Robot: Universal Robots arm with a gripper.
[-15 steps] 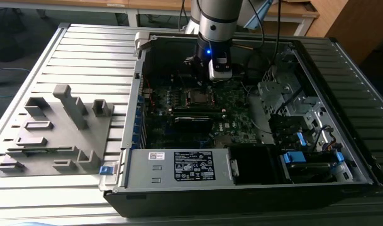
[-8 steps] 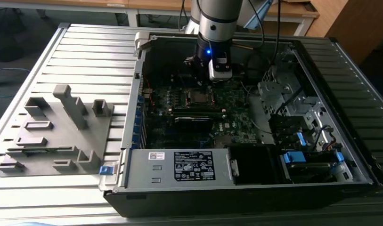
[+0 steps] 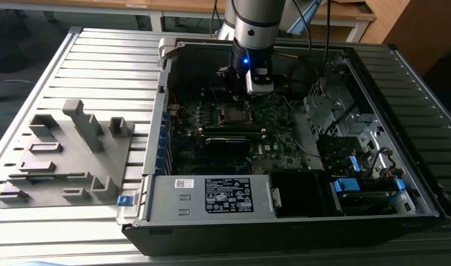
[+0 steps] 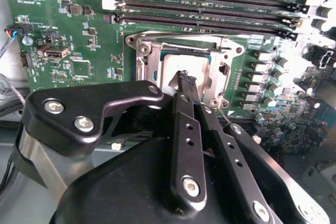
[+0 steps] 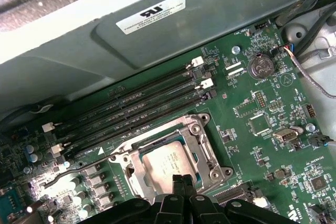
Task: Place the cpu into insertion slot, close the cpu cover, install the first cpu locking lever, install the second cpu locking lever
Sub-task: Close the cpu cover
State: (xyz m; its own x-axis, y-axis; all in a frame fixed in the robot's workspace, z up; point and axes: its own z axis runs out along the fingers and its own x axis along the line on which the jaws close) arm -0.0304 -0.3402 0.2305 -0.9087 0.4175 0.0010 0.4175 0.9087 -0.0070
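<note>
1. Dull silver square cpu [image 5: 164, 162] lies on the green motherboard [image 5: 262, 145], framed by the thin silver metal cpu cover [image 5: 206, 150], apparently lowered.
2. Black gripper [image 4: 185, 78] hovers directly above the cpu's edge, fingers pressed together, empty.

In the exterior view the computer case [image 3: 284, 235] takes the centre and right of the frame, a fixture plate [image 3: 99, 166] beside it at lower left; the motherboard [image 3: 277, 133] lies in the case, the insertion slot [image 3: 233, 114] at its middle, the arm [image 3: 253, 33] above it at upper centre; in the first wrist view the cpu [image 5: 165, 162] sits inside the cpu cover [image 5: 203, 148], memory slots [image 5: 136, 109] alongside, the gripper [image 5: 184, 180] over the cpu's edge.
</note>
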